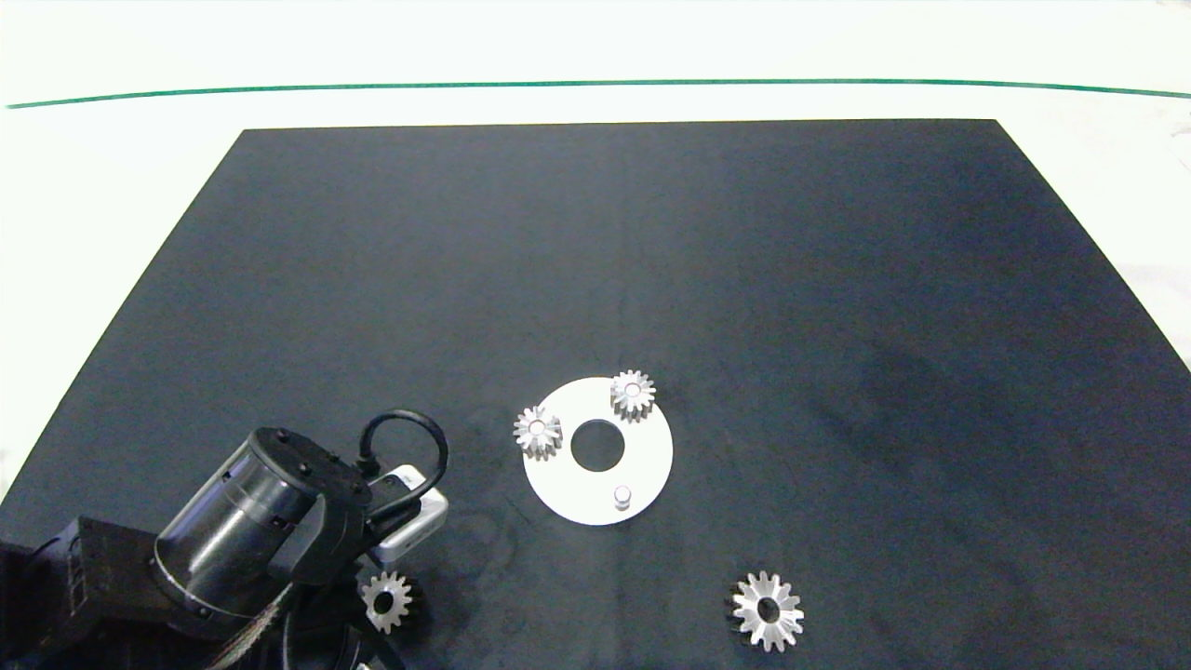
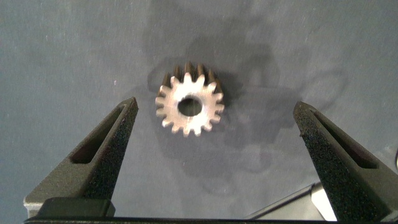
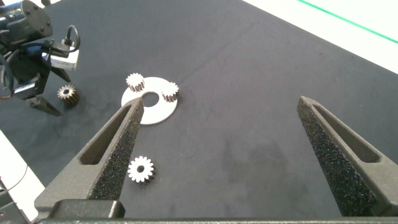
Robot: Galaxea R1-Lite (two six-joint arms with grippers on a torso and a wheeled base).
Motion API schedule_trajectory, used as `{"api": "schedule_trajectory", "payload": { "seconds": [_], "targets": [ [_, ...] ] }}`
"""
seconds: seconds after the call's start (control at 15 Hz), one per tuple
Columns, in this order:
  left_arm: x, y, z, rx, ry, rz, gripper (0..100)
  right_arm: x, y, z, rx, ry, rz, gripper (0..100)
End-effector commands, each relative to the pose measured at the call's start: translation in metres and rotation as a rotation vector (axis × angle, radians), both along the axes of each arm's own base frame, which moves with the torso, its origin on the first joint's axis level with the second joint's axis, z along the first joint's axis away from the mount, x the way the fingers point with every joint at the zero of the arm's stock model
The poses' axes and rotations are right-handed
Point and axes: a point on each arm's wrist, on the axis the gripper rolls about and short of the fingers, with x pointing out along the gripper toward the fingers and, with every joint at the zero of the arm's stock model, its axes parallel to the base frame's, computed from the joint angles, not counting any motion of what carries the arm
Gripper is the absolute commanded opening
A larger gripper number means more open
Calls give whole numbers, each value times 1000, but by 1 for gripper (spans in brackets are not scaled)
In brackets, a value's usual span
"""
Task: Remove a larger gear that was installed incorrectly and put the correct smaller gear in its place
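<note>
At 7 o'clock on surface (image 1: 651,233), left tool (image 2: 214,134) hangs spread, straddling smaller gear (image 2: 189,107) for pickup; right tool (image 3: 227,149) spread, idle.

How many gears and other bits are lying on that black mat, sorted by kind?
Small gears on the white disc: 2
Loose smaller gear: 1
Larger gear: 1
White disc: 1
Total: 5

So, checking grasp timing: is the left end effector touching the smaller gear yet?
Apart. The left wrist view shows the smaller gear lying between the open left end effector fingers, mat visible on both sides.
</note>
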Motion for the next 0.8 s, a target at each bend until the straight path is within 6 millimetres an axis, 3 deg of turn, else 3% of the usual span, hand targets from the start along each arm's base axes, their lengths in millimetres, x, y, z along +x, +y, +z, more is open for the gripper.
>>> {"api": "schedule_trajectory", "payload": {
  "seconds": [0.07,0.8],
  "targets": [
    [5,-5,-4,3,0,-2,96,1,1,-1,-9,0,-1,100],
    [13,-6,-8,28,10,1,75,-1,-1,-1,-4,-4,-1,100]
  ]
}}
